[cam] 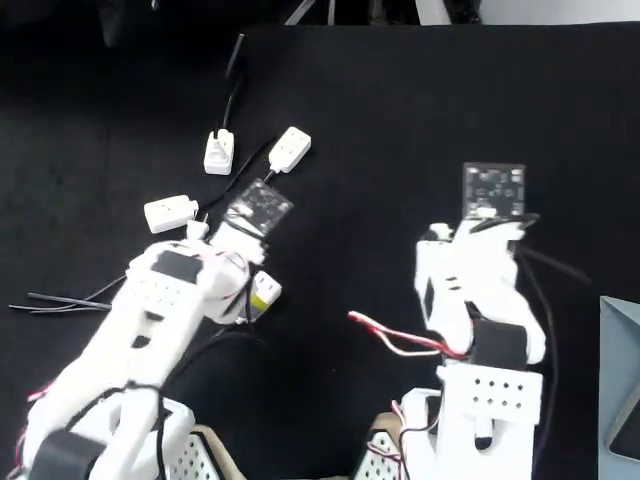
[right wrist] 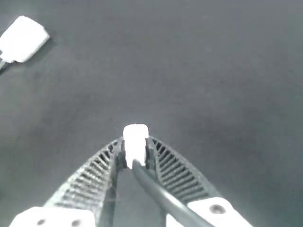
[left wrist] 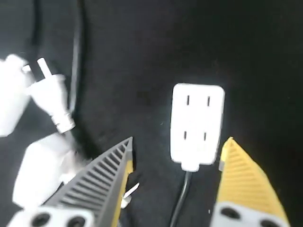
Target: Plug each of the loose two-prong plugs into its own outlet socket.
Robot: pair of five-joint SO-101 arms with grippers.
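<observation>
- While the right end effector (right wrist: pixel 135 149) is pinched narrow on a white plug (right wrist: pixel 135 135), with the dark cord (right wrist: pixel 161 196) running back beneath it, the prongs are hidden
- The left end effector (left wrist: pixel 180 142) stands wide, its grey and yellow fingers flanking a white outlet block (left wrist: pixel 196 118) that lies flat on the black bench (left wrist: pixel 255 47) with its slots facing up
- Off the grey finger's side lies a loose plug (left wrist: pixel 49 92) with bare prongs, possibly touching a second block (left wrist: pixel 9 101); blur hides the gap
- Well beyond the held plug lies a far block (right wrist: pixel 22 39)
- Risks: the prongs may meet the slots crooked, the unbraced block may slide under the push, or the cord may snag
- No writing is legible on any plug or block
</observation>
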